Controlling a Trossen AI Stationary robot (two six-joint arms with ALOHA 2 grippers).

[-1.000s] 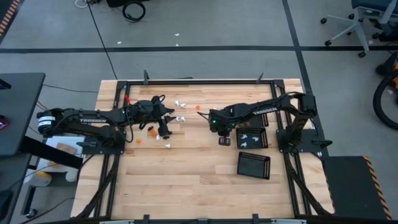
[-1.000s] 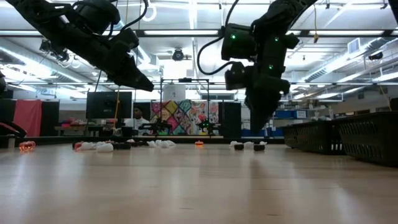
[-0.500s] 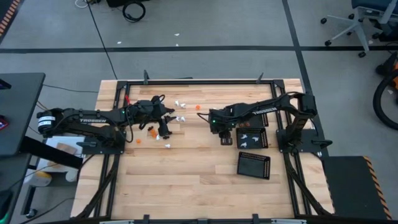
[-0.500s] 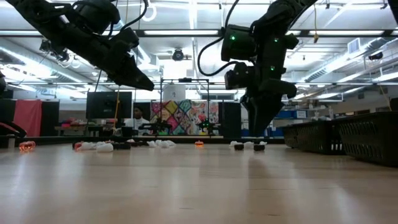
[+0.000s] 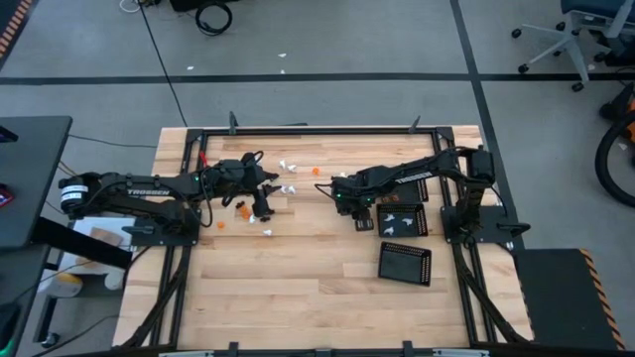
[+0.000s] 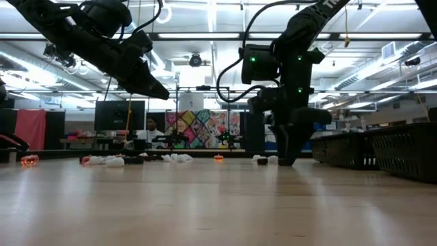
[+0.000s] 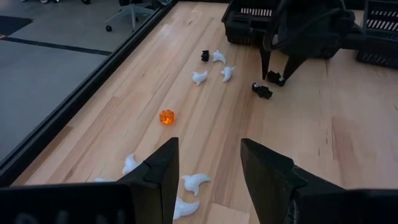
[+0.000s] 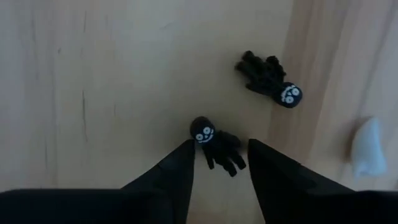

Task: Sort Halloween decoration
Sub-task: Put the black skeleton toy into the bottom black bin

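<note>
I see bare table (image 5: pixel 288 288) near front, free passage. Black trays (image 5: pixel 404 220) block right side. Scattered pieces (image 7: pixel 198 77) clutter strip between arms.

Two dark jointed arms, white TROSSEN lettering, green indicator lights, seemingly loose black cables.

Robotics lab or workshop: framed wooden bench (image 5: pixel 298 288), grey floor with rolling office chair (image 5: pixel 556 35), fluorescent ceiling strips (image 6: pixel 205 35), monitors behind.
</note>
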